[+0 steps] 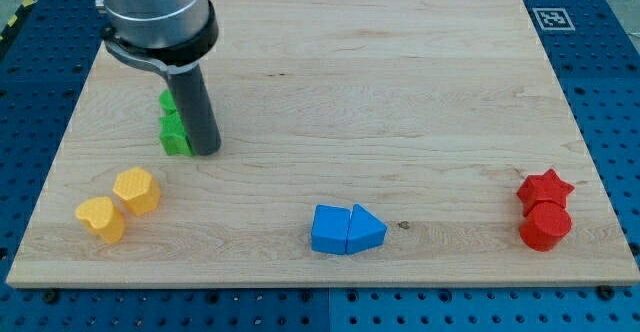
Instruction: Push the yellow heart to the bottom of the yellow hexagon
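Jaws do not exist on this arm: it ends in a straight dark rod, so nothing is clasped or let go, only pushed. My tip point(206, 152) rests on the wooden board point(400, 92) at the view's upper left, touching or just beside the right edge of two green blocks point(174, 124). These are stacked one above the other in the view, and their shapes are partly hidden by the rod.

Below them, near the board's lower left corner, the yellow heart point(101, 219) lies at the lower left of the yellow hexagon point(137, 190), the two touching or nearly so. By my judgement the heart is close to its goal but sits more to the hexagon's left than directly beneath it, so a short nudge towards the view's right seems needed. My tip stands well apart from both yellow blocks.

At the bottom centre a blue block point(330, 229) and a blue triangle point(367, 230) sit pressed together. At the far right a red star point(544, 187) rests just above a red cylinder point(545, 225).

Off the board's top right corner lies a black-and-white square marker point(552, 18); no readable writing or brand shows.
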